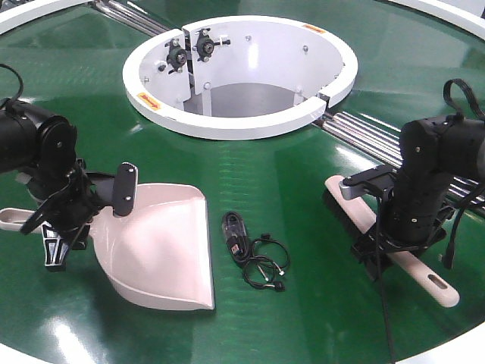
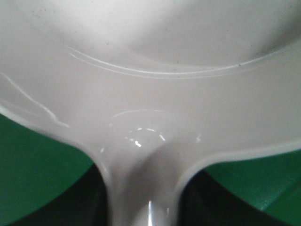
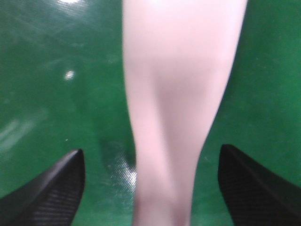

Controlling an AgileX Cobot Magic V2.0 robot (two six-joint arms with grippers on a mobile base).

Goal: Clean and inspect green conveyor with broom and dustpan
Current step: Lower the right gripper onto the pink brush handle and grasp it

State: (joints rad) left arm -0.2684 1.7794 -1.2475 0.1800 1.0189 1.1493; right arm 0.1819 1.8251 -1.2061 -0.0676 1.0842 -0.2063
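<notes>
A broad, glossy green conveyor counter (image 1: 303, 318) fills the front view. A large white ring-shaped opening (image 1: 227, 126) sits at 12 o'clock, and steel rollers (image 1: 379, 130) run out from it toward 3 o'clock.

At 8 o'clock a pale pink dustpan (image 1: 163, 250) lies flat on the belt. Its handle points to 9 o'clock and its wide front lip faces 3 o'clock. The left pincer (image 1: 89, 216) hangs over the spot where the handle joins the pan. Its black fingers are closed on either side of that neck and grip it. The left wrist view shows only the back of the pan and the start of its handle, very close.

Near 6 o'clock, between the two tools, lies a small tangle of black cable (image 1: 254, 250).

At 4 o'clock a pale pink broom (image 1: 433, 280) lies on the belt. Its slotted handle end points to 5 o'clock. The right pincer (image 3: 150, 188) sits low over the handle. In the right wrist view its two black fingertips (image 3: 51, 188) stand well apart, with the handle between them, touching neither.
</notes>
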